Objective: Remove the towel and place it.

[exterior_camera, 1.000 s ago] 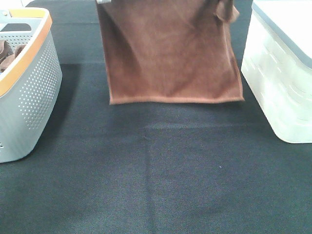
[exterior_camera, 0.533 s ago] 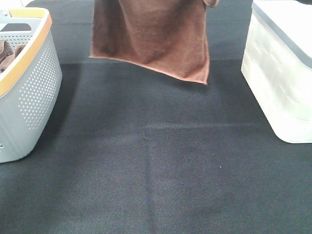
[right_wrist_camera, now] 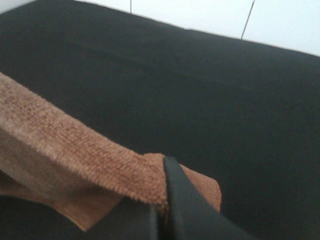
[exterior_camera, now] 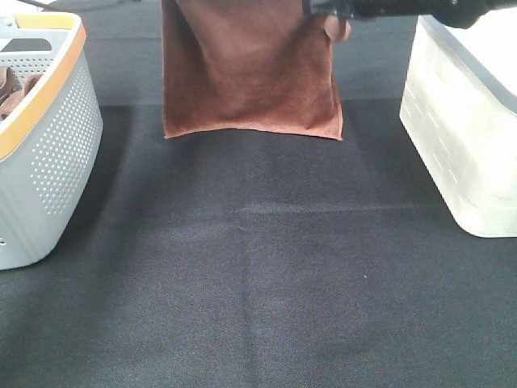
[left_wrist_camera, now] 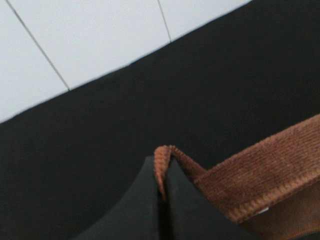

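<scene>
The brown towel (exterior_camera: 250,69) hangs flat in the air over the far middle of the black table, its lower hem level and clear of the cloth. My right gripper (exterior_camera: 329,10) is shut on its upper right corner at the top edge of the exterior view. The left gripper is above that frame. In the left wrist view my left gripper (left_wrist_camera: 162,172) is shut on a hemmed corner of the towel (left_wrist_camera: 260,177). In the right wrist view the right gripper (right_wrist_camera: 161,200) pinches the other corner of the towel (right_wrist_camera: 75,155).
A grey perforated basket (exterior_camera: 48,153) with an orange rim stands at the left and holds more brown cloth. A white lidded bin (exterior_camera: 464,129) stands at the right. Black tablecloth (exterior_camera: 258,283) covers the table between them.
The towel first rose and bunched narrower with its hem slanting. Now the hem is level again, a little lower, and the right arm has come into the top of the exterior view.
</scene>
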### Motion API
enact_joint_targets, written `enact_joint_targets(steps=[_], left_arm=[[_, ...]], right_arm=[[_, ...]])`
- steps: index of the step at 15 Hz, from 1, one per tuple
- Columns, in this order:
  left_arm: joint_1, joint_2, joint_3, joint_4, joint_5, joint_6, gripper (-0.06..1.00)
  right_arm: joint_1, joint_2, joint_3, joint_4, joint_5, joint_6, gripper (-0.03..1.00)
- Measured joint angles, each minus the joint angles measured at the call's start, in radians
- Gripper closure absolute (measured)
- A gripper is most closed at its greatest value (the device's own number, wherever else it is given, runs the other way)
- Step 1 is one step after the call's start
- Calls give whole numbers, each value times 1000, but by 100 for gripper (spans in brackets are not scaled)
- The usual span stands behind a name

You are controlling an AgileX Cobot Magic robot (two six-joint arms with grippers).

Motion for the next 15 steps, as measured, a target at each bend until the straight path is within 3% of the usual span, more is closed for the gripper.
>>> enact_joint_targets(steps=[2, 5, 8, 11, 13, 15], left_arm=[[-29, 0, 0, -72, 165, 0, 94], [-82, 0, 0, -168, 372, 81, 94], [-132, 0, -2, -248, 592, 194, 94], [-147, 0, -5, -295, 793, 239, 94], [-147, 0, -5, -347, 913, 257, 94], [-147, 0, -7, -382, 974, 262, 94]], right_arm=[[17, 0, 0, 37, 130, 0, 97], [26, 0, 0, 207, 324, -37, 97], [26, 0, 0, 454, 542, -232, 97], [26, 0, 0, 680, 726, -416, 97], [28, 0, 0, 747, 839, -471, 97], [49, -2, -1, 729, 897, -473, 97]])
